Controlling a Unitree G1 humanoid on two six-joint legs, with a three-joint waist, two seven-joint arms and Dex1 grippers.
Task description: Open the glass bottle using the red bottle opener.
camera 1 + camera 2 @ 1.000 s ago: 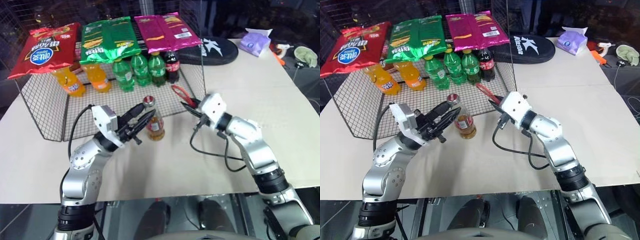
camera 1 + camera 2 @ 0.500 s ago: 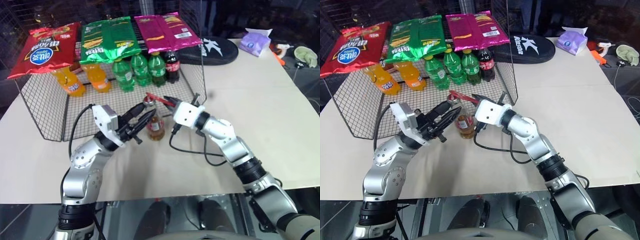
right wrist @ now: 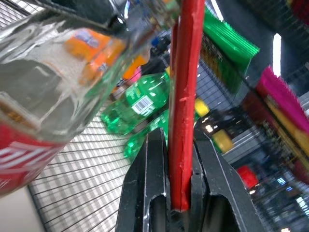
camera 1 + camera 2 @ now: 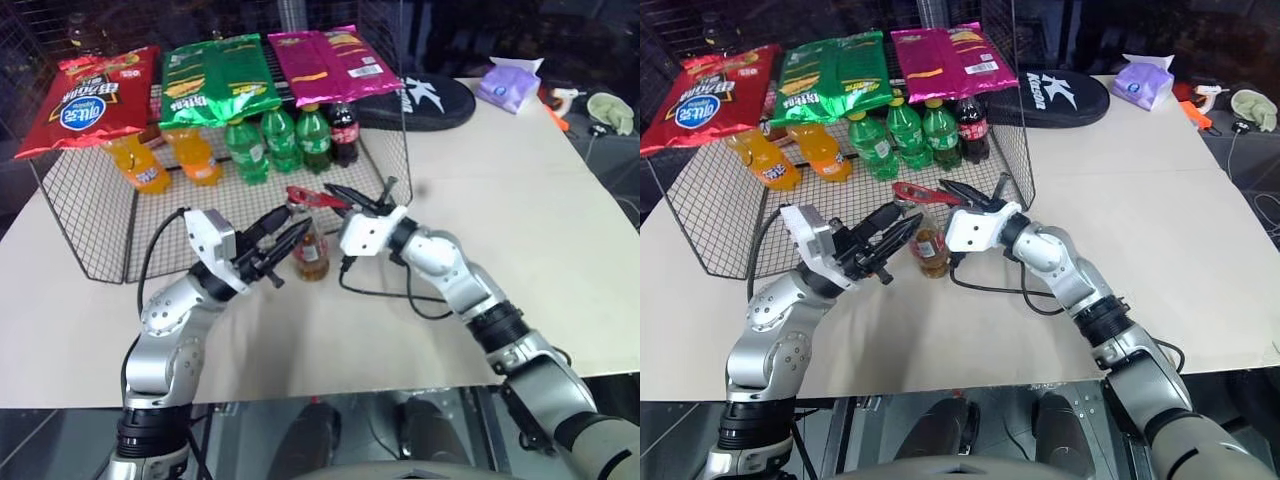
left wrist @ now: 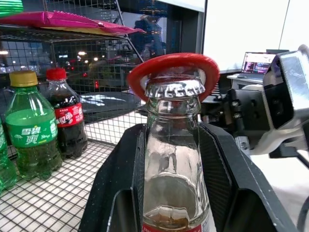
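One glass bottle (image 4: 311, 252) (left fingers (image 4: 283, 240) clamping it); right fingers (image 4: 345, 198) pinch one red bottle opener (image 4: 304, 195).

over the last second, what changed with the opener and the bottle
The right pincer, shut on the red bottle opener, swung left from beside the basket and set its ring over the cap of the glass bottle. The left pincer stayed clamped on the bottle.
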